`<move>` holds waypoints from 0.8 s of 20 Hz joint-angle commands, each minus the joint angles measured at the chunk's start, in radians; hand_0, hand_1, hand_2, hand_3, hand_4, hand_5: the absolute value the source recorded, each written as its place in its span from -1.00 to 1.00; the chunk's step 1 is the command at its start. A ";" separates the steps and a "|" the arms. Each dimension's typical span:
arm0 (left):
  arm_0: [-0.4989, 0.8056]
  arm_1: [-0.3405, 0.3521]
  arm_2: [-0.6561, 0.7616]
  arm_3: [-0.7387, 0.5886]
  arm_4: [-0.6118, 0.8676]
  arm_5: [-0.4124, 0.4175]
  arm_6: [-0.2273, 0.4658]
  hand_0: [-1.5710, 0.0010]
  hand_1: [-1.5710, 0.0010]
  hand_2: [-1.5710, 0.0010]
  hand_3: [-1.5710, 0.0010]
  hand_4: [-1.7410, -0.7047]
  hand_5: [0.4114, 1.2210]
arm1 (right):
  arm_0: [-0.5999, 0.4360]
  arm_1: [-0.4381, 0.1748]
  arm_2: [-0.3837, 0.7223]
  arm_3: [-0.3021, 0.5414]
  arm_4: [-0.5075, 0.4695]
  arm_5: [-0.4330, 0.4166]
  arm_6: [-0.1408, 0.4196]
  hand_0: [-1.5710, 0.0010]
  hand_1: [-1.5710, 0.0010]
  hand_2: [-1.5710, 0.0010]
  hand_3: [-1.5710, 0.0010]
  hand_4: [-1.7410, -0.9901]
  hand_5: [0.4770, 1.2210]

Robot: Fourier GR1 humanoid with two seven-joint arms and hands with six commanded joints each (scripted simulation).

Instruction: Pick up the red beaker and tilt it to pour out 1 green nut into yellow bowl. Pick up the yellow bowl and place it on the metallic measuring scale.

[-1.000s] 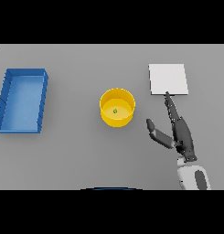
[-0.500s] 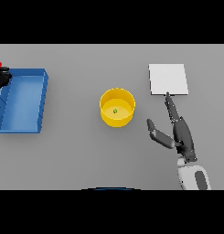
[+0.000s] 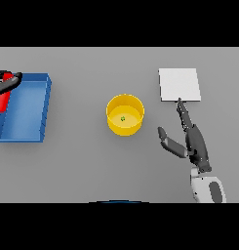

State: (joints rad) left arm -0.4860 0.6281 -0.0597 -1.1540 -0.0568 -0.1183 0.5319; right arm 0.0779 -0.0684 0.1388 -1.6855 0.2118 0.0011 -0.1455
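Left of right hand (image 3: pixel 194 144) | yellow bowl (image 3: pixel 125 114), apart | fingers straight

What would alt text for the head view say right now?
A round yellow bowl holding one green nut sits mid-table. The open right hand lies near a flat metallic measuring scale. At far left, the left hand grips a red beaker over a blue rectangular tray.

The left robot hand (image 3: pixel 5 82), apparently gripping the red beaker (image 3: pixel 4 100), has moved further into view.
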 commanded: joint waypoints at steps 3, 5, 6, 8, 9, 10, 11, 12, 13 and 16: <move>-0.010 0.006 -0.032 0.037 -0.057 0.007 0.012 0.75 0.77 0.78 0.77 0.79 -0.47 | -0.005 0.001 0.007 0.002 0.030 -0.019 0.004 1.00 1.00 1.00 1.00 0.56 -0.50; -0.012 0.009 -0.035 0.038 -0.073 0.023 -0.014 0.84 0.85 0.86 0.86 0.83 -0.47 | -0.003 0.005 0.011 0.017 0.042 -0.027 -0.003 1.00 1.00 1.00 1.00 0.56 -0.50; -0.012 0.010 -0.033 0.035 -0.073 0.028 -0.028 0.87 0.88 0.89 0.88 0.85 -0.46 | 0.002 0.005 0.016 0.013 0.051 -0.030 -0.002 1.00 1.00 1.00 1.00 0.56 -0.52; -0.010 -0.001 -0.027 0.029 -0.065 0.040 -0.063 0.92 0.92 0.93 0.93 0.86 -0.45 | -0.014 -0.006 0.022 0.009 0.098 -0.052 0.058 1.00 1.00 1.00 1.00 0.63 -0.59; -0.009 -0.005 -0.021 0.016 -0.059 0.051 -0.077 0.93 0.94 0.94 0.94 0.86 -0.45 | -0.020 -0.012 0.035 0.003 0.114 -0.044 0.067 1.00 1.00 1.00 1.00 0.67 -0.57; -0.006 -0.013 -0.015 0.014 -0.051 0.060 -0.103 0.95 0.95 0.95 0.95 0.85 -0.42 | -0.039 -0.035 0.049 0.005 0.120 -0.012 0.053 1.00 1.00 1.00 1.00 0.74 -0.54; -0.008 -0.023 -0.011 0.002 -0.038 0.060 -0.103 0.96 0.96 0.96 0.96 0.84 -0.41 | -0.065 -0.063 0.060 0.012 0.132 0.019 0.047 1.00 1.00 1.00 1.00 0.76 -0.50; -0.012 -0.027 -0.007 0.003 -0.033 0.063 -0.101 0.97 0.97 0.97 0.97 0.83 -0.39 | -0.085 -0.096 0.081 0.011 0.161 0.049 0.048 1.00 1.00 1.00 1.00 0.74 -0.49; -0.003 -0.035 -0.007 -0.002 -0.028 0.066 -0.111 0.97 0.98 0.98 0.98 0.82 -0.38 | -0.114 -0.128 0.099 0.019 0.208 0.063 0.071 1.00 1.00 1.00 1.00 0.70 -0.50; -0.003 -0.042 -0.010 -0.014 -0.026 0.069 -0.093 0.99 0.99 0.99 0.99 0.81 -0.34 | -0.227 -0.214 0.159 0.052 0.338 0.110 0.110 1.00 1.00 1.00 1.00 0.62 -0.59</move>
State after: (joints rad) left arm -0.4893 0.5853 -0.0703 -1.1677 -0.0831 -0.0495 0.4394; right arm -0.1496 -0.2831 0.2971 -1.6342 0.5495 0.1105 -0.0364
